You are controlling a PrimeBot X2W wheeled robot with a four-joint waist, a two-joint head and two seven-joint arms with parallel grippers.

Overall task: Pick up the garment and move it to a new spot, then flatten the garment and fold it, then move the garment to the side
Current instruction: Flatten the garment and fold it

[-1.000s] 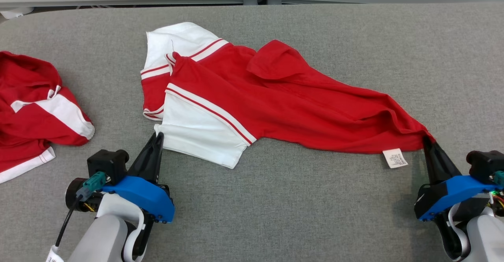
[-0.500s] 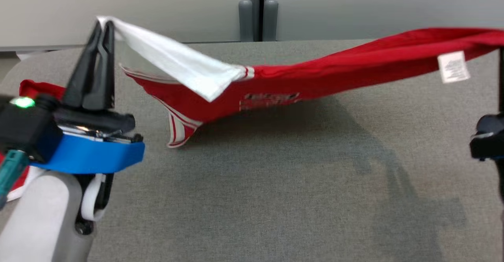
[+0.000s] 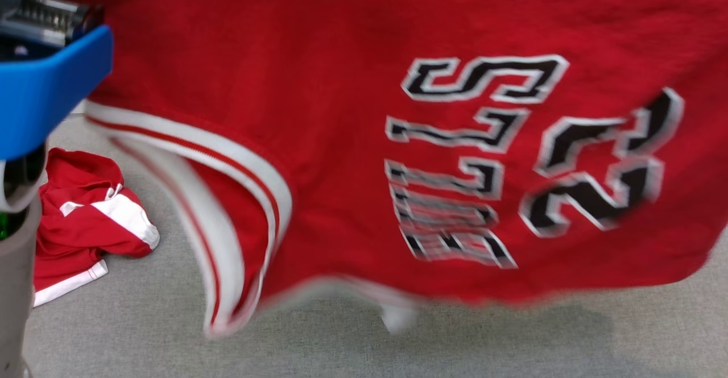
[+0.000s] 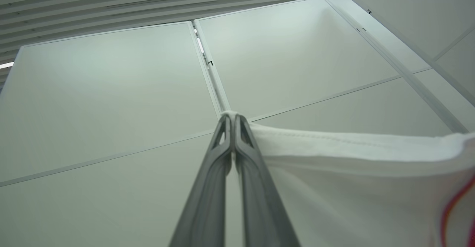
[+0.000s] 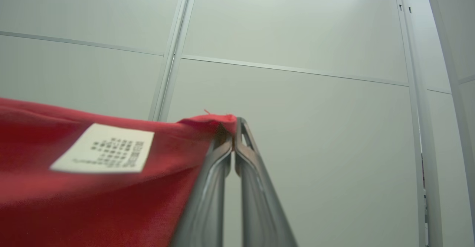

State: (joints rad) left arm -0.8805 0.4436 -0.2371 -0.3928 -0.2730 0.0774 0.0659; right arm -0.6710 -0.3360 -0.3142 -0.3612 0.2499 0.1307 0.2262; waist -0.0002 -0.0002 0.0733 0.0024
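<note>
Head view: red garment (image 3: 330, 42) hangs spread, blurred
Left gripper (image 4: 232, 117): pinching its white corner
Right gripper (image 5: 234, 123): pinching red corner, label (image 5: 104, 148) beside

The red jersey (image 3: 318, 156) hangs so close to the head camera that it covers most of the grey table (image 3: 142, 332), and its cloth runs off the frame at 12 and 3 o'clock. Its hem at 6 o'clock is smeared with blur, and the lowest of the sideways letters (image 3: 449, 219) cannot be read. At 8 o'clock a second red-and-white garment (image 3: 91, 213) is partly hidden behind the left forearm (image 3: 14, 287). In the wrist views each pinched corner vanishes between the closed fingers of the left gripper (image 4: 233, 117) and right gripper (image 5: 234, 122); the care label (image 5: 104, 148) print is too blurred to read
</note>
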